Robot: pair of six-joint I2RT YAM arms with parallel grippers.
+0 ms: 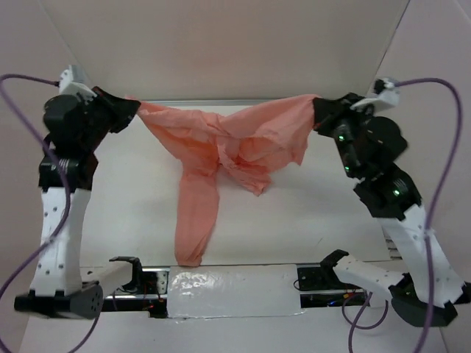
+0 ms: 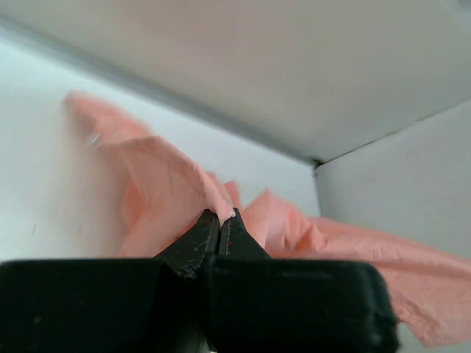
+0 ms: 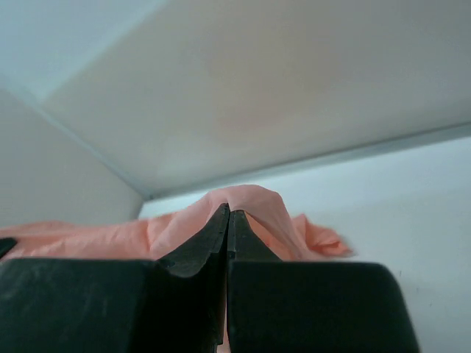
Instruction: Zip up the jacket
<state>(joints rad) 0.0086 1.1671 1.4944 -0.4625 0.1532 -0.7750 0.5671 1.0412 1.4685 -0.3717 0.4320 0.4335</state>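
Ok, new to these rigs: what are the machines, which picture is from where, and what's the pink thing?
Two robot arms are bolted at the near edge of a white table. The wide picture looks down from above and behind them. The other two come from a camera on each wrist, so the black wedges there are that arm's own fingers. The pink thing is a jacket, bunched in the middle, one sleeve trailing toward the bases. The left gripper and right gripper are each shut on an edge of it, spreading it between them. No zipper can be made out.
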